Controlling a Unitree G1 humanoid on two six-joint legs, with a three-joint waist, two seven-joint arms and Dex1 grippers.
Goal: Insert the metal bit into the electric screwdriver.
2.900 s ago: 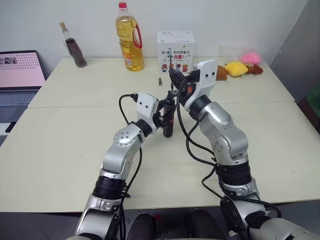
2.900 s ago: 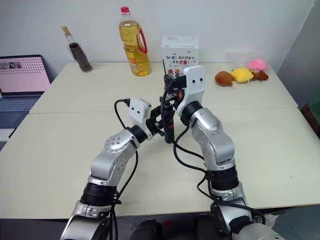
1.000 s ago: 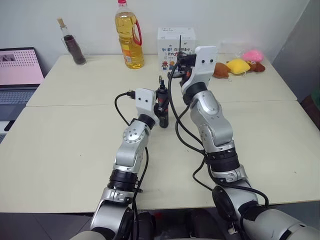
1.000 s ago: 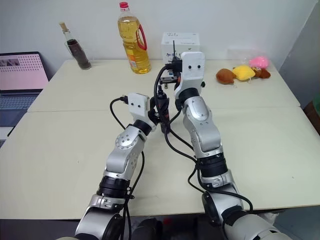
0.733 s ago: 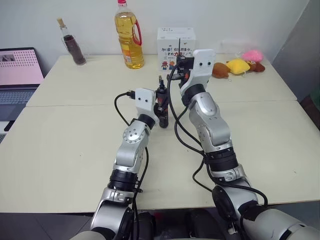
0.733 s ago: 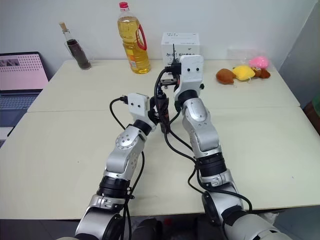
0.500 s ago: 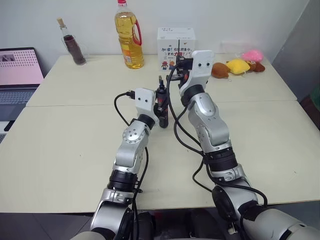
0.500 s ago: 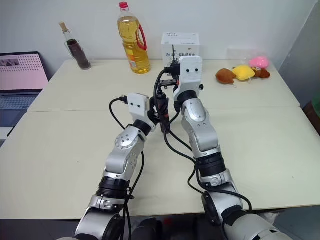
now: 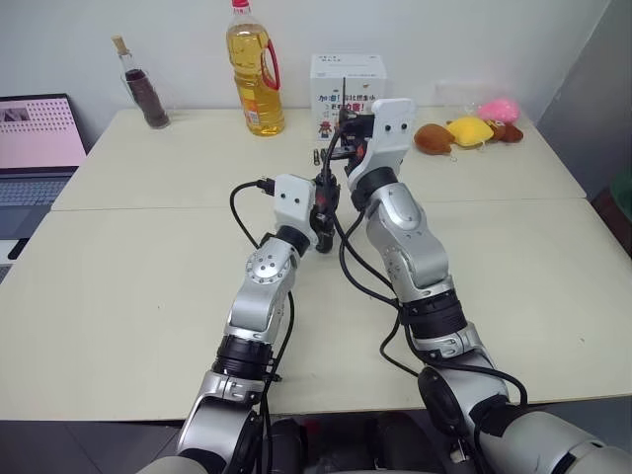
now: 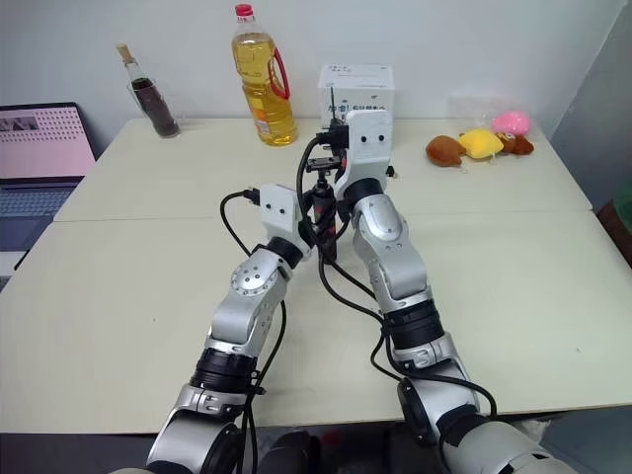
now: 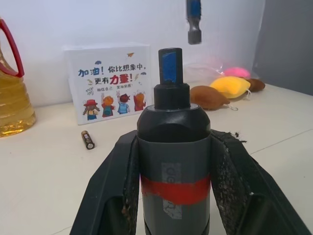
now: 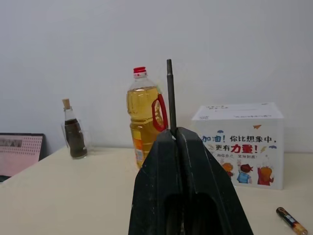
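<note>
My left gripper (image 11: 173, 139) is shut on the electric screwdriver (image 11: 173, 161), a dark grey barrel with a red band. It stands upright over the middle of the table with its small blue tip (image 11: 171, 66) pointing up. My right gripper (image 12: 176, 133) is shut on the metal bit (image 12: 170, 93), a thin grey rod held upright. The bit's lower end (image 11: 193, 19) hangs just above the blue tip, a little off to one side and not touching it. In the head views the right gripper (image 9: 346, 133) sits higher than the left gripper (image 9: 324, 212) and just beyond it.
Along the table's far edge stand an oil bottle (image 9: 254, 74), a white printed box (image 9: 348, 84) and a dark corked bottle (image 9: 143, 94). Plush toys (image 9: 464, 133) lie at the far right. A small battery (image 9: 318, 156) lies before the box. A laptop (image 9: 35, 138) is at the left.
The right gripper with the bit has edged left, bringing the bit nearly over the screwdriver's tip. The left gripper and screwdriver have shifted a little.
</note>
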